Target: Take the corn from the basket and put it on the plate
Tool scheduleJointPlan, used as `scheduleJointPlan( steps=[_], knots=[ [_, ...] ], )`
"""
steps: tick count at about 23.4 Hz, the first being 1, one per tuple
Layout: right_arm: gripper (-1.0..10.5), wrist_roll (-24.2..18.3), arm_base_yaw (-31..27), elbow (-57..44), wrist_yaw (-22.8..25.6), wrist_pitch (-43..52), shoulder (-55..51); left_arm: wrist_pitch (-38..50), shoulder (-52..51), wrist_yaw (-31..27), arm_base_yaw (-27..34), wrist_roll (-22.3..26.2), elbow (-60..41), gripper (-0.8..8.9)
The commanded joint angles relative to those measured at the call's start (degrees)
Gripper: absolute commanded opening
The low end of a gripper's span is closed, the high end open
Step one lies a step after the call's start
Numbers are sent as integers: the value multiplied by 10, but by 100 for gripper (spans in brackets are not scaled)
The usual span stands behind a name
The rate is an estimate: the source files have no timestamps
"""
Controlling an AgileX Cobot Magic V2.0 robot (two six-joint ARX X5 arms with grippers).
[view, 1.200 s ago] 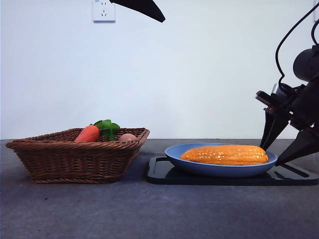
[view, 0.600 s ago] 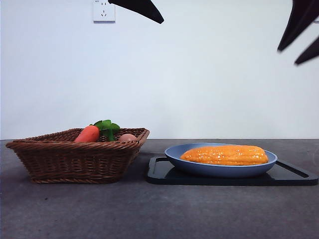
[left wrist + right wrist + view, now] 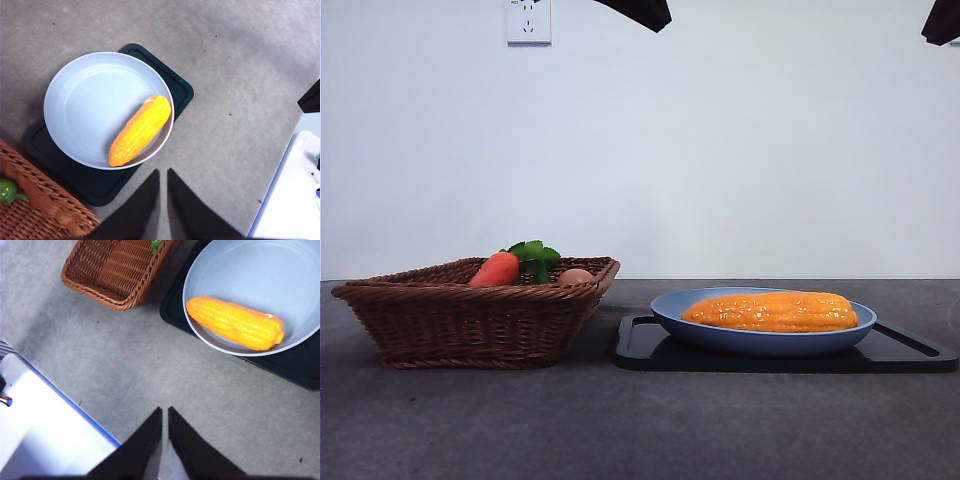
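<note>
Long yellow-orange bumpy corn cob (image 3: 770, 311) lying across the round light-blue plate (image 3: 760, 343) near one rim, clear of brown wicker basket (image 3: 470, 315), both left gripper (image 3: 162, 175) and right gripper (image 3: 165, 412) raised, jaws closed and empty; little risk beyond cob rolling toward rim.

No legible text, label, brand, number or sign on anything in view.

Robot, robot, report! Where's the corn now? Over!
Both grippers, left and right, shut, empty, raised high. Bumpy yellow-orange corn lies on round light-blue plate. Nothing in the way.
</note>
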Motion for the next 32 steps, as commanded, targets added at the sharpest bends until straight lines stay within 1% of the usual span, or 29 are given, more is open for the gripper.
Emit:
scheduleJointPlan(
  steps=[1,7,19,20,22,23,26,30,32],
  knots=[
    [2,-11,2,10,-2,9,4,5,3,2,-4,-1,16,8],
    [2,-11,2,10,-1,18,3,20,3,2,-4,0,16,8],
    [2,-11,2,10,-2,28,3,115,3,2,-4,0,16,8],
    [2,-11,2,10,-2,28,3,120,3,2,-4,4,16,8],
    [2,-11,2,10,-2,30,3,136,0,-9,3,36,16,8],
    [2,-11,2,10,-2,30,3,139,-3,-10,9,46,16,8],
    [2,-11,2,10,-2,30,3,160,-17,-10,41,51,16,8],
    [2,-11,2,10,-2,30,3,165,-57,-10,97,80,15,8],
    [2,-11,2,10,-2,30,3,165,-80,-10,125,83,13,8]
  ],
)
